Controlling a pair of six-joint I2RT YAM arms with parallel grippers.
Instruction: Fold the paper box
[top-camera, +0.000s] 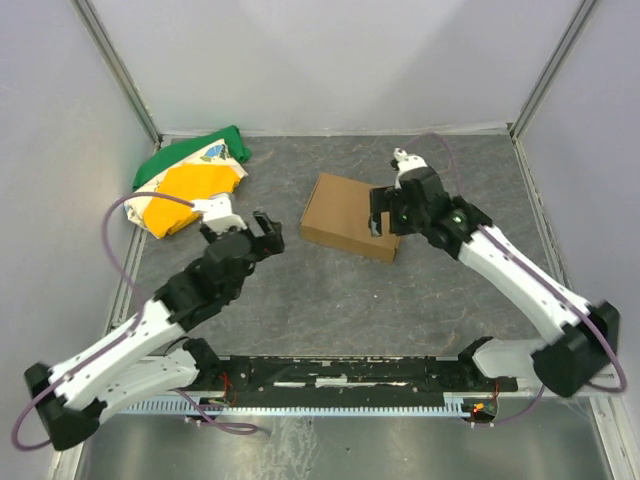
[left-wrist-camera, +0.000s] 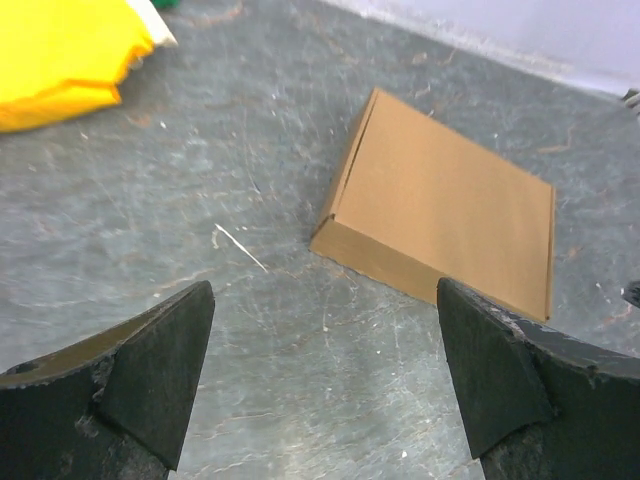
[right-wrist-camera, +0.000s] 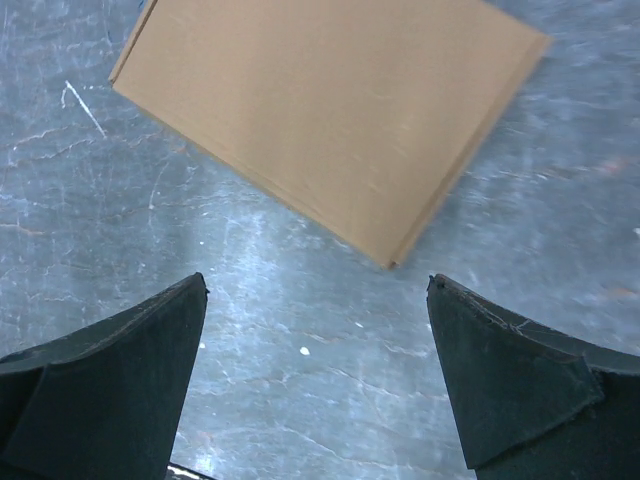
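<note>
The paper box (top-camera: 345, 213) lies on the grey table as a closed, flat, brown rectangular box. It also shows in the left wrist view (left-wrist-camera: 450, 215) and in the right wrist view (right-wrist-camera: 330, 110). My right gripper (top-camera: 385, 215) hovers at the box's right end, open and empty. In its own view (right-wrist-camera: 315, 370) the box lies just ahead of the fingers, with nothing between them. My left gripper (top-camera: 268, 232) is open and empty to the left of the box, a short gap away. In its own view (left-wrist-camera: 325, 370) only bare table lies between the fingers.
A green, yellow and white cloth bundle (top-camera: 190, 180) lies at the back left, and its yellow edge shows in the left wrist view (left-wrist-camera: 60, 60). White walls and metal posts enclose the table. A black rail (top-camera: 340, 375) runs along the near edge between the arm bases.
</note>
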